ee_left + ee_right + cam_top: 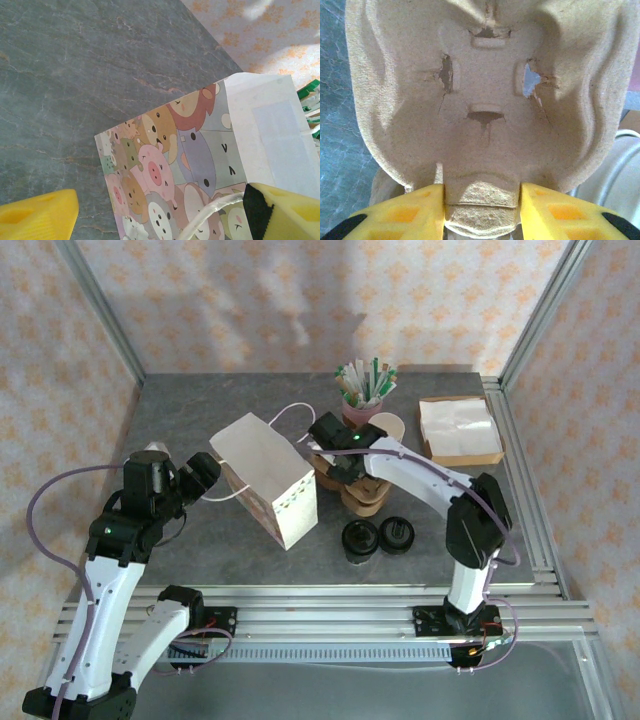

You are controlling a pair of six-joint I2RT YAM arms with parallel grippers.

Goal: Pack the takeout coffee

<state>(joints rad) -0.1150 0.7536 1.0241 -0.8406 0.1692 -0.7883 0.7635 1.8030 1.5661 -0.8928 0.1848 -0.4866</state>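
Two black round lidded pieces stand side by side near the front. The left one (360,538) looks taller and I take it for the takeout coffee; the other black lid piece (397,534) sits to its right. A paper bag (268,480) with cartoon animals (170,165) stands in the middle. My left gripper (205,475) is open at the bag's left side, its yellow fingers (37,215) spread wide and the clear handle (215,210) by the right finger. My right gripper (340,465) (482,210) is shut on the centre tab of a brown pulp cup carrier (485,100), behind the coffee.
More brown pulp carriers (368,498) are stacked under the right gripper. A cream paper cup (388,428), a pot of straws and stirrers (365,390) and a box of napkins (458,430) stand at the back right. A metal frame borders the table.
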